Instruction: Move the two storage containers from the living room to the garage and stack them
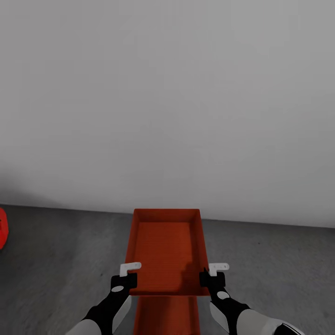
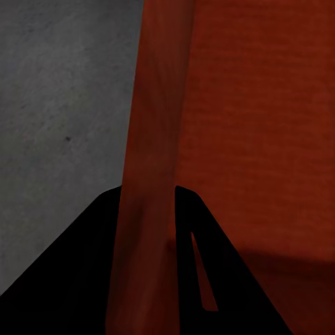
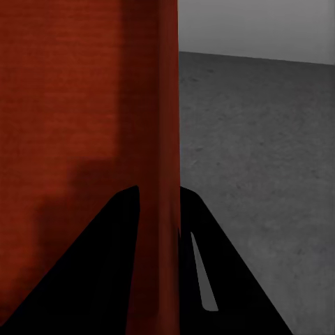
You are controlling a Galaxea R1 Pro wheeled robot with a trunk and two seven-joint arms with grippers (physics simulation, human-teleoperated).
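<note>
The left gripper clamps the left wall of the upper storage container; the right gripper clamps its right wall. The container is held between both grippers, above the dark grey floor. A second storage container lies below, nearer the robot.

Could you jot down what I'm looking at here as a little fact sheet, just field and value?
Place: bare room, pale grey wall, dark grey speckled floor
Held item: orange-red lidless container, carried in front of the robot
Left gripper: shut on the container's left side wall
Right gripper: shut on the container's right side wall
Below the held item: second orange-red container, partly hidden, whether the two touch cannot be told
Side detail: red object at the far left edge, cut off
</note>
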